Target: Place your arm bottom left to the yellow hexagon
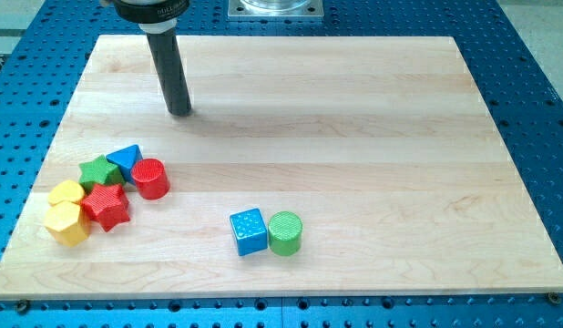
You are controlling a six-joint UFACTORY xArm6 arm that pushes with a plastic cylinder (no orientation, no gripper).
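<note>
My tip (179, 112) rests on the wooden board (354, 137) near the view's top left. The yellow hexagon (67, 224) lies at the view's bottom left, close to the board's left edge. It is far below and to the left of my tip. A second yellow block (66, 193), whose shape I cannot make out, touches the hexagon from above. A red star (106, 207) sits right of the two yellow blocks.
A green star (100, 170), a blue triangle (127, 158) and a red cylinder (151, 179) cluster between my tip and the yellow blocks. A blue cube (248, 231) and a green cylinder (285, 233) sit side by side at bottom centre.
</note>
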